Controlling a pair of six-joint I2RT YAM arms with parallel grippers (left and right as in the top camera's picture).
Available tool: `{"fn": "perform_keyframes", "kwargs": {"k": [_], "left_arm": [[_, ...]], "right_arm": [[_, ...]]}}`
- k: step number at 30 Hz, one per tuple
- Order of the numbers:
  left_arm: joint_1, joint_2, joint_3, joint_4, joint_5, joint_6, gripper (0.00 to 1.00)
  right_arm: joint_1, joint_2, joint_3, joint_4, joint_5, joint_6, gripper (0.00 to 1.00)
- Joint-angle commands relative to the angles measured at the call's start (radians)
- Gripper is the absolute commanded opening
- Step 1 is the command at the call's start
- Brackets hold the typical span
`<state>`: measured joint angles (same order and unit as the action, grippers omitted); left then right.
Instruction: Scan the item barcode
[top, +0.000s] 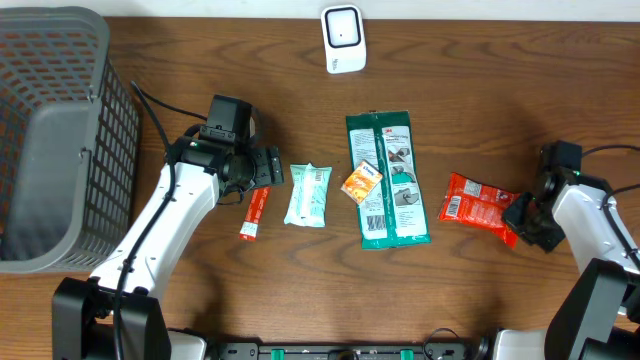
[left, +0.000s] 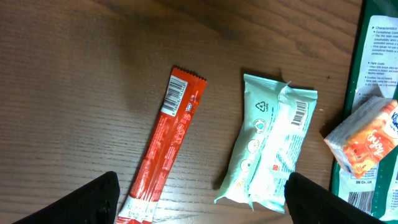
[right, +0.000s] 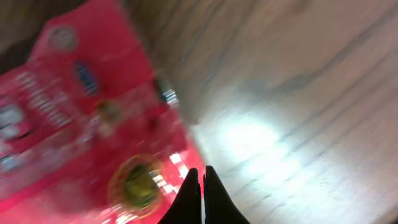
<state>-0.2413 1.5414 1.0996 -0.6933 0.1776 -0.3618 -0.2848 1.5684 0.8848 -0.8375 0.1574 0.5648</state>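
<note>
Dark wooden table (top: 500, 100), glossy red packet (top: 475, 203)

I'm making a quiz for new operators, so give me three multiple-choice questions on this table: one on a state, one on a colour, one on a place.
1. The left claw is:
A. shut on a packet
B. open, holding nothing
C. shut and empty

2. The pouch between the red stick and the green pack is:
A. yellow
B. black
C. pale mint

3. The small orange packet lies:
A. on the green pack
B. under the pouch
C. in the left claw

Answers:
1. B, since its fingers stand far apart above the table and grip nothing.
2. C, as both the overhead and left wrist views show.
3. A, since it overlaps the pack's left edge.
</note>
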Motion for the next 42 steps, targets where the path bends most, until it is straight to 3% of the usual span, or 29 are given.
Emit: {"fn": "perform_keyframes", "kwargs": {"k": [1, 6, 21, 30, 34, 37, 39, 41, 42], "left_arm": [[0.003, 0.001, 0.011, -0.001, -0.006, 0.01, 0.86], [0.003, 0.001, 0.011, -0.001, -0.006, 0.01, 0.86], [0.003, 0.001, 0.011, -0.001, -0.006, 0.01, 0.86], [0.003, 0.001, 0.011, -0.001, -0.006, 0.01, 0.86], [0.003, 0.001, 0.011, -0.001, -0.006, 0.01, 0.86], [0.003, 0.001, 0.011, -0.001, -0.006, 0.01, 0.86], [0.003, 0.001, 0.011, -0.001, -0.006, 0.01, 0.86], [0.003, 0.001, 0.011, -0.001, -0.006, 0.01, 0.86], [0.003, 0.001, 0.011, -0.001, -0.006, 0.01, 0.86]], "right_arm": [[0.005, -0.004, -0.009, 0.004, -0.142, 0.018, 0.01], [0.02, -0.004, -0.012, 0.008, -0.256, 0.036, 0.01], [0.177, -0.004, -0.026, 0.058, -0.268, 0.164, 0.03], [0.284, -0.004, -0.026, 0.103, -0.267, 0.163, 0.08], [0.299, -0.006, -0.022, 0.103, -0.291, 0.13, 0.08], [0.286, -0.013, 0.028, 0.069, -0.361, 0.007, 0.1], [0.264, -0.016, 0.139, -0.062, -0.407, -0.077, 0.13], [0.25, -0.016, 0.24, -0.164, -0.407, -0.155, 0.25], [0.245, -0.016, 0.284, -0.203, -0.408, -0.215, 0.39]]}}
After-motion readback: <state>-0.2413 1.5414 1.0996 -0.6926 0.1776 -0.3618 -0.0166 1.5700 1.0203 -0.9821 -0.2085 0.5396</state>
